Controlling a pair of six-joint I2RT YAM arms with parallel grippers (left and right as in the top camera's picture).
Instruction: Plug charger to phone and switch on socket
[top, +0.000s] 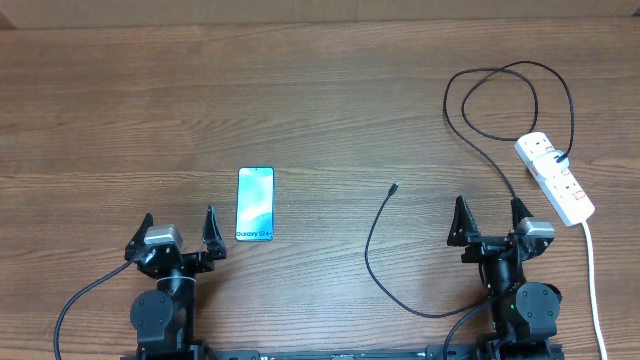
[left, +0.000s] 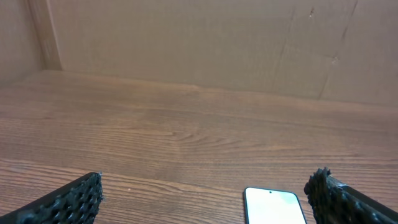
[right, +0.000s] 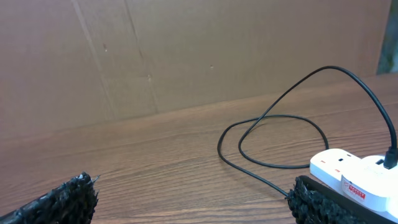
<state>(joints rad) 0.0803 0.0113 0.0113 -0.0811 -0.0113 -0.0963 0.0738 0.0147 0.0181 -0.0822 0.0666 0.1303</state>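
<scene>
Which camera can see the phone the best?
The overhead camera. It shows the whole phone lying flat, screen up, with small dark text at one end. The left wrist camera catches only one end of it, cut off at the bottom edge of the picture. The right wrist camera does not show it at all.

We see a brown wood-grain table (top: 300, 100) filling the overhead view, grain running nine to three o'clock. At twelve o'clock we find a plain tan wall (left: 186, 43), evenly lit.
</scene>
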